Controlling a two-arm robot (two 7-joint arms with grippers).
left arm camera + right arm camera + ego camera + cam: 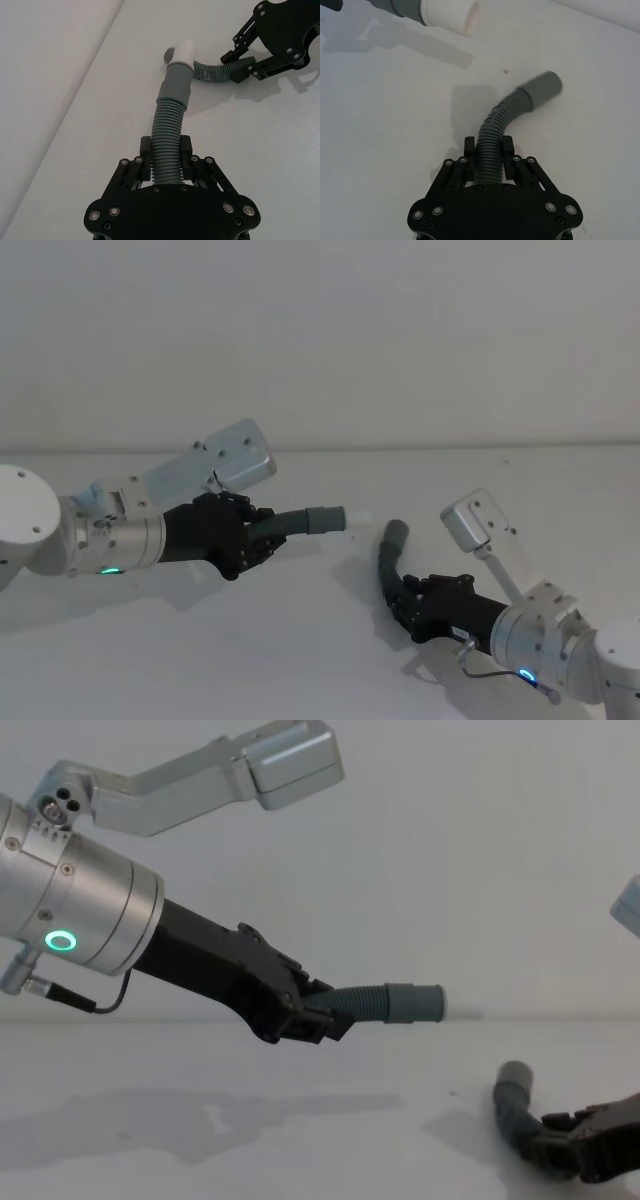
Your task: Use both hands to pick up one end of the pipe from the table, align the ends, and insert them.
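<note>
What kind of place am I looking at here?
Probably a robotics lab test bench: a plain white table, a bare white wall behind it, and the left gripper and right gripper, each shut on corrugated pipe.

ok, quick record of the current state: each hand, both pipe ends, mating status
left hand: shut on the pipe behind the white-tipped end, raised off the table
right hand: shut on the pipe behind the plain grey end, low near the table
ends: apart, not in line; the grey end sits lower than the white-tipped end
insertion: not done
</note>
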